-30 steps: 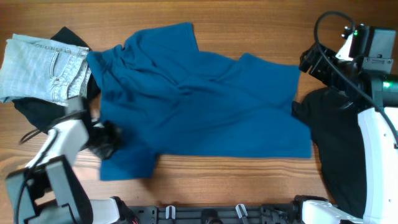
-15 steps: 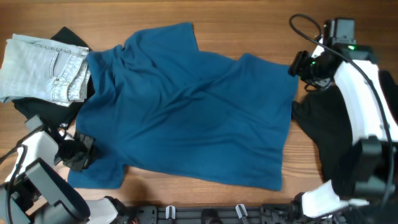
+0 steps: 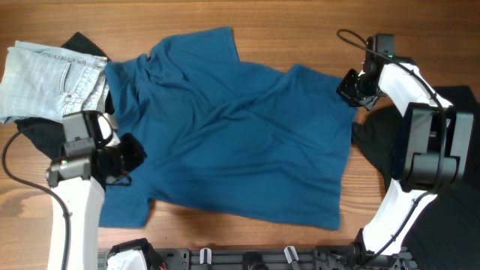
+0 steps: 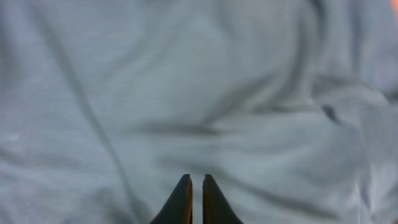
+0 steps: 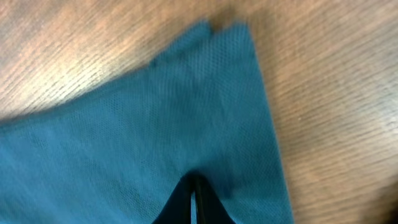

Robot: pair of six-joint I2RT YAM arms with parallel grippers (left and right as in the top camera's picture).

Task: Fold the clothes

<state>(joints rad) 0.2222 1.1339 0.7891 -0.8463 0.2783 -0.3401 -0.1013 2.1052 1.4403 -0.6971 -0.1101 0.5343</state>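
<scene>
Evidently the shirt [image 3: 240,135] is soft and limp; grasp it by corners. At upper right, the right gripper [image 3: 349,87] is pinched on its corner; the left gripper [image 3: 129,155] is closed at the left edge, hold unclear.

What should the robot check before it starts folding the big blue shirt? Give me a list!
1. Is the left gripper shut? Ok: its fingers are together over the shirt.
2. Is the right gripper shut? Ok: it is closed near a corner of the shirt.
3. Is cloth really pinched in each gripper? Cannot tell.
4. Is the shirt lying flat? Not ok: wrinkles run across its middle.
5. Is there room around the shirt? Not ok: the jeans sit right beside its left edge and a black garment sits beside its right edge.
</scene>
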